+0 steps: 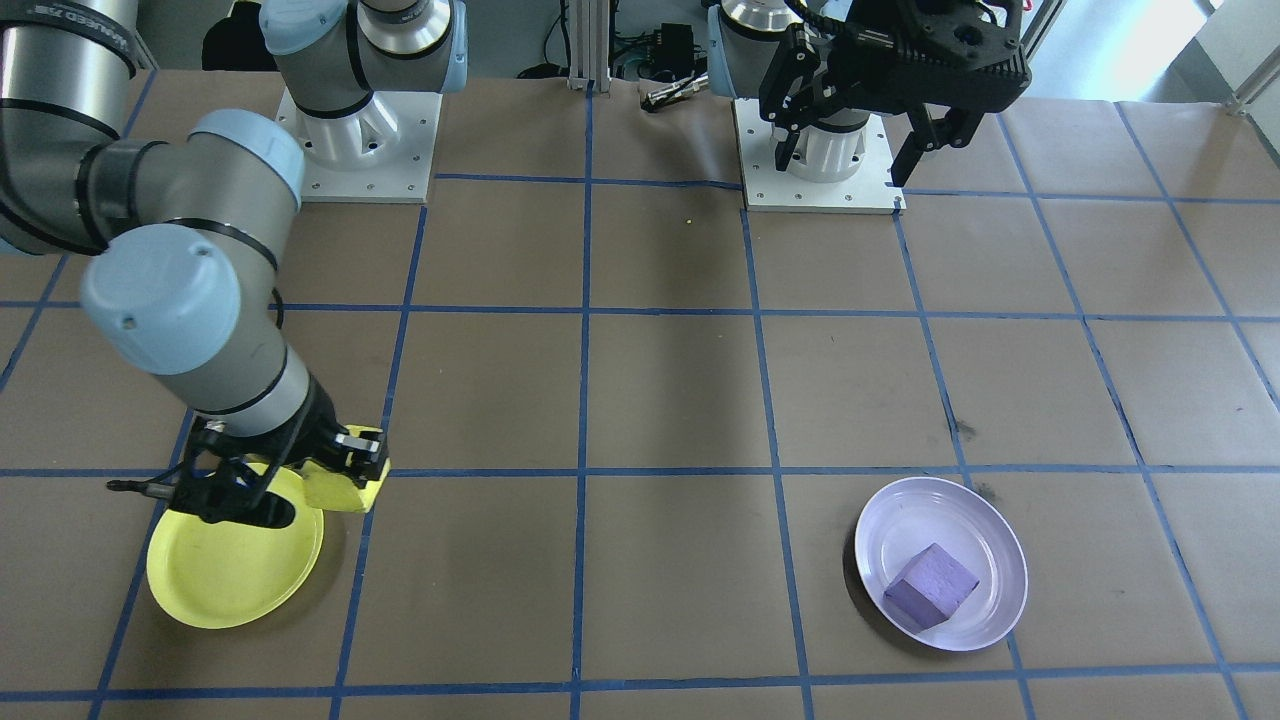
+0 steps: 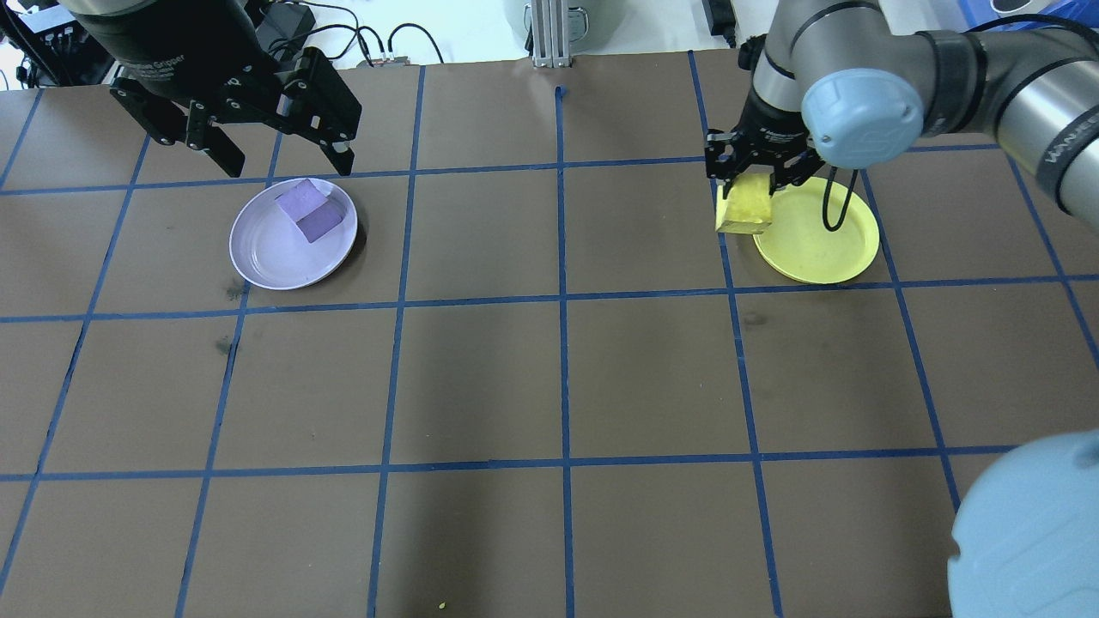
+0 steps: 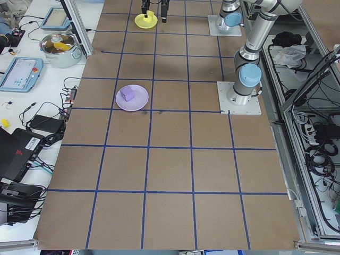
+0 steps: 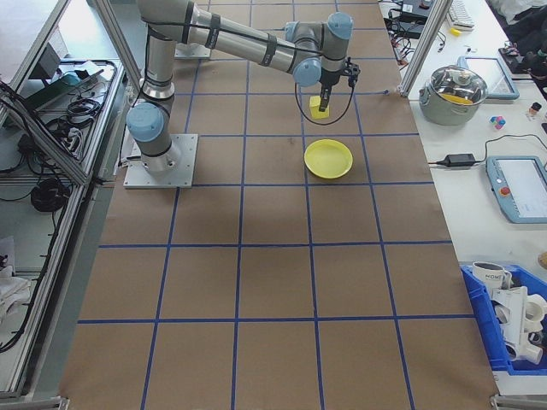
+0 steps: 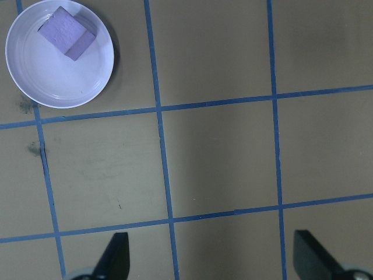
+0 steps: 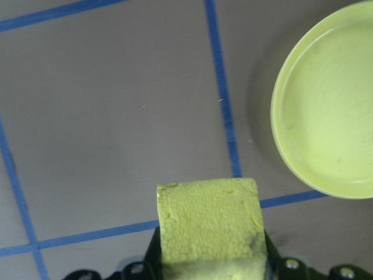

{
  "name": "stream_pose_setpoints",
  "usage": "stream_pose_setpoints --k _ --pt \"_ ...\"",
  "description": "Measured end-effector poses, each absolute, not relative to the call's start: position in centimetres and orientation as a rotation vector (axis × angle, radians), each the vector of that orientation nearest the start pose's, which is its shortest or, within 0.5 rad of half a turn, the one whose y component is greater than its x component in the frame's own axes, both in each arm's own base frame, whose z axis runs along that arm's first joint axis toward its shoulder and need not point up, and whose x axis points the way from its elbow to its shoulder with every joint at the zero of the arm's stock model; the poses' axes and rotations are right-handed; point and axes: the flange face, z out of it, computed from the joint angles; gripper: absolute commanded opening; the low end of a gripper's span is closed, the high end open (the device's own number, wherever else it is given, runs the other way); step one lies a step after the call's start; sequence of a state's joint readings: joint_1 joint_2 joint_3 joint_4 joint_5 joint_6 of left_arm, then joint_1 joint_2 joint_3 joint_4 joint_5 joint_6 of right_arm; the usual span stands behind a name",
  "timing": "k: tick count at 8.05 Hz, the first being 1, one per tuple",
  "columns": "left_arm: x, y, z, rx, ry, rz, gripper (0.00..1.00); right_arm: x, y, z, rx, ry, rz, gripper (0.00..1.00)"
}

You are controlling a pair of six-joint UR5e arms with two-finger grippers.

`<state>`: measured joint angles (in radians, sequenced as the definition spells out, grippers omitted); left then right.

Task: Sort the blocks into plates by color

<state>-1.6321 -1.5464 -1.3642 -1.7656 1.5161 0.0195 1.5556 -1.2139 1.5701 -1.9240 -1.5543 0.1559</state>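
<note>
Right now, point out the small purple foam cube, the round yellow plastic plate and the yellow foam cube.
purple foam cube [image 2: 309, 212], overhead view, top face.
yellow plastic plate [image 2: 828, 245], overhead view, bare floor.
yellow foam cube [image 6: 210, 221], right wrist view, facing side.

Matte purple block [image 2: 308, 211] on pale lavender plate [image 2: 258, 257]. Bright yellow block [image 2: 743, 206], yellow plate [image 2: 824, 249]. Brown table [image 2: 549, 386], blue grid lines.

Wide bare table [image 2: 558, 386] lies between the lavender plate [image 2: 266, 257] and the yellow plate [image 2: 824, 253]. The right arm [image 2: 867, 107] overhangs the yellow plate's far rim. The left gripper [image 2: 249, 137] hangs above the lavender plate's far edge.
</note>
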Motion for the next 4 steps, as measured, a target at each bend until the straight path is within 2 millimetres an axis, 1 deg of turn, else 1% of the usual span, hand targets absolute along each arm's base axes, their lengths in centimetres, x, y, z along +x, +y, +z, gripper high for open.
stream_pose_setpoints --k 1,2,3,4 --pt "-16.8 -46.5 58.1 0.131 3.193 -0.055 1.0 8.9 -62.8 32.6 0.192 3.136 -0.044 0.0" --pt "-16.8 -46.5 58.1 0.132 3.194 -0.056 1.0 5.8 -63.6 32.4 0.114 3.151 -0.085 0.0" --pt "-16.8 -46.5 58.2 0.132 3.194 -0.058 1.0 3.3 -64.3 31.6 0.076 3.158 -0.093 0.0" --pt "-16.8 -46.4 58.2 0.134 3.192 -0.061 1.0 1.7 -64.9 30.7 0.063 3.165 -0.107 0.05"
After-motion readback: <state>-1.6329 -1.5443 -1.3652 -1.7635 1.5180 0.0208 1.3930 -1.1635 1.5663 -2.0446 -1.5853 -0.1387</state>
